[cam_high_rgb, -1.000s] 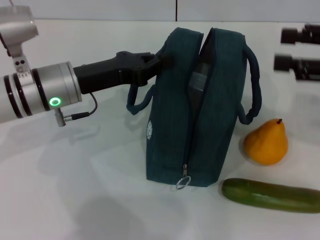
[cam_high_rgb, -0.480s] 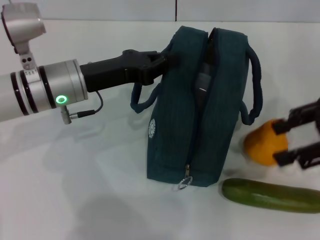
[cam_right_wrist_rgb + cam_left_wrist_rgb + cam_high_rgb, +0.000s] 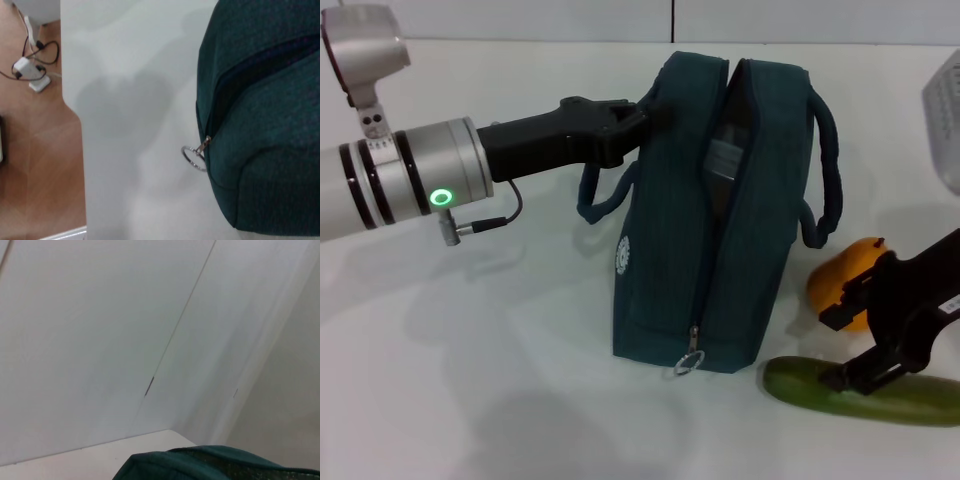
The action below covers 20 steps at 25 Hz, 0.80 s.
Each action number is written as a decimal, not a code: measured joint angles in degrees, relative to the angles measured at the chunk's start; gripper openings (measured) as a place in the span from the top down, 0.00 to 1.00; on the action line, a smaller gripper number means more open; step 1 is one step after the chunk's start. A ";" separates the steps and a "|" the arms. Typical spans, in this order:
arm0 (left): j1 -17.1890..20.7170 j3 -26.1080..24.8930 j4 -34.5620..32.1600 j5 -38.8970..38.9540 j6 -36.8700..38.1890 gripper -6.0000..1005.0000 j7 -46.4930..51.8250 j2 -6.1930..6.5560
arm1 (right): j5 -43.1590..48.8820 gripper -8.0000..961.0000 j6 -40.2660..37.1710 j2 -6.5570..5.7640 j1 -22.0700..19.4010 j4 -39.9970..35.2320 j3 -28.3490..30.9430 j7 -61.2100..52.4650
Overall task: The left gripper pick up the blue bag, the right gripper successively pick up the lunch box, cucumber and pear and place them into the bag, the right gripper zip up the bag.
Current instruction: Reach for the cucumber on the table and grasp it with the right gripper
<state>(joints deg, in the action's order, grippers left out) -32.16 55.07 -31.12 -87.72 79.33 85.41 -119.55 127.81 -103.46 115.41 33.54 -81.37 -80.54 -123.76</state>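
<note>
Presently the blue bag (image 3: 715, 215) is held upright on the white surface (image 3: 500, 380), the left gripper (image 3: 630, 120) closed on its upper left edge by the loop handle. Its zipper is open from the top down to the metal pull (image 3: 195, 156) near the base, and a pale object, probably the lunch box (image 3: 725, 160), is glimpsed in the slit; this cannot be confirmed. The right gripper (image 3: 850, 345) is lowered just right of the bag, fingers spread and empty, one over the pear (image 3: 840, 280) and one at the cucumber (image 3: 820, 390). Both remain on the surface, so two placements and the zipping are judged outstanding. The pear is half hidden by the gripper; the cucumber's right end is cut off. Neither wrist view shows its own fingers.
</note>
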 joint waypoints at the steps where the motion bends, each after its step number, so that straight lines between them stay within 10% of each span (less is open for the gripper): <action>1: 0.02 -0.03 0.02 0.03 -0.02 0.95 -0.23 -0.01 | 0.47 0.31 0.38 0.03 0.15 0.17 -0.79 -0.18; 20: 0.42 -0.69 0.05 0.36 -0.18 0.95 -1.14 -0.09 | 6.63 0.35 8.77 0.40 0.30 3.77 -12.84 -2.21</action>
<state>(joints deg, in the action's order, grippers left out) -31.74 54.38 -31.08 -87.36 79.15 84.27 -119.64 134.44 -94.68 115.82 33.84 -77.60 -93.38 -125.97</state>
